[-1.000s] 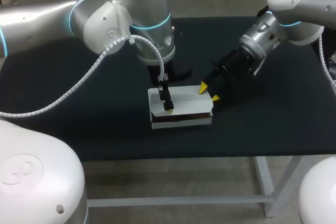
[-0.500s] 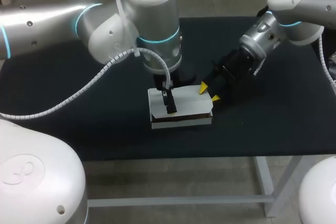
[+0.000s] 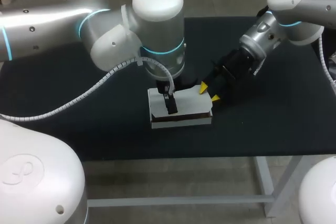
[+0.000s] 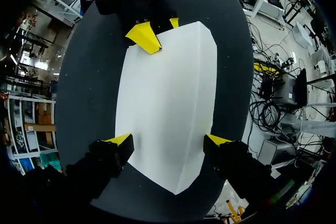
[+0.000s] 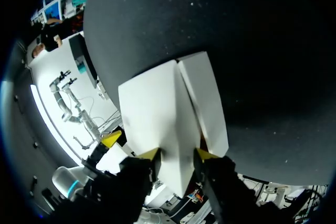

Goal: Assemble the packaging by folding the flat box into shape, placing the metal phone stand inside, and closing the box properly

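Black counter [image 3: 79,129] is spanned by both arms: left arm [image 3: 105,30] is brought in over the middle, right arm [image 3: 273,30] is angled down from the far right. White box [image 3: 184,103] is set near the counter's middle, somewhat toward the front edge, already folded into shape. A dark slit is seen along its front under the lid, so the lid is judged not fully seated. The phone stand is not seen; presumably inside, not confirmable. Left claw [image 4: 170,140] is held over the lid, fingers apart, tips above the two long edges, nothing gripped. Right claw [image 5: 177,155] looks clamped on the box's right end, white card filling the gap between its tips. Step in hand is judged to be opening: lid to be gripped and drawn back evenly by the left tips while the end is held steady by the right. Uneven pull could crease the card or skid the box. Clearance is tight between the two claws over the lid. Open counter is left all round the box, least toward the front edge.
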{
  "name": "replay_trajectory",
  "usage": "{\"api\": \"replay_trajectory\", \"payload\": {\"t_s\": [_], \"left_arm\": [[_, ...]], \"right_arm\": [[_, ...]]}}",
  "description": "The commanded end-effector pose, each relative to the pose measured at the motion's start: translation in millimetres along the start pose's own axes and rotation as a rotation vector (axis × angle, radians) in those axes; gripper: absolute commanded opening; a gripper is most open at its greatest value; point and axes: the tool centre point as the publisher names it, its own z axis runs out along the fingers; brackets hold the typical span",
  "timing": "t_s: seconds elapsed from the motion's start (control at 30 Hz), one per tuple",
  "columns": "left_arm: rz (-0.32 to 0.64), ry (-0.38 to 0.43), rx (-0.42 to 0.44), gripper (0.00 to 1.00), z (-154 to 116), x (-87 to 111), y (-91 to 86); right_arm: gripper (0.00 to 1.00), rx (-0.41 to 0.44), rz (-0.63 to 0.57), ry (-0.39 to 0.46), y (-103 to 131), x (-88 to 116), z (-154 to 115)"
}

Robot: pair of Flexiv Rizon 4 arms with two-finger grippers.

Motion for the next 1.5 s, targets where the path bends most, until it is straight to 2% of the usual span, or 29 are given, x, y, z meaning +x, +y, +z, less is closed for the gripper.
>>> {"api": "replay_trajectory", "payload": {"t_s": [0.03,0.13,0.37,0.57,0.67,0.73,0.8,0.9,1.0,1.23,1.5], "left_arm": [[-0.007,-0.036,-0.011,0.87,0,2.8,-5.3],[-0.011,-0.048,-0.011,0.79,0,1.8,-7.4],[-0.008,-0.073,-0.008,0.77,1,0.5,-9.5],[-0.011,-0.106,-0.009,0.69,5,-0.8,-10.8],[-0.017,-0.11,-0.012,0.6,6,-1.7,-11.5],[-0.015,-0.115,-0.007,0.47,6,-2.0,-11.8],[-0.014,-0.12,-0.003,0.4,6,-2.2,-12.1],[-0.01,-0.125,-0.001,0.39,5,-2.0,-12.7],[-0.006,-0.13,0.005,0.32,5,-0.7,-13.1],[0.0,-0.142,0.014,0.26,4,3.1,-12.8],[0.01,-0.157,0.019,0.25,1,9.2,-13.7]], "right_arm": [[0.45,0.006,0.0,-0.001,2,1,0],[0.45,0.006,0.0,-0.001,2,1,0],[0.45,0.006,0.0,-0.001,2,1,0],[0.45,0.006,0.0,-0.001,2,1,0],[0.45,0.006,0.0,-0.001,2,1,0],[0.45,0.006,0.0,-0.001,2,1,0],[0.45,0.006,0.0,-0.001,2,1,0],[0.45,0.006,0.0,-0.001,2,1,0],[0.45,0.006,0.0,-0.001,2,1,0],[0.45,0.006,0.0,-0.001,2,1,0],[0.45,0.006,0.0,-0.001,2,1,0]]}}
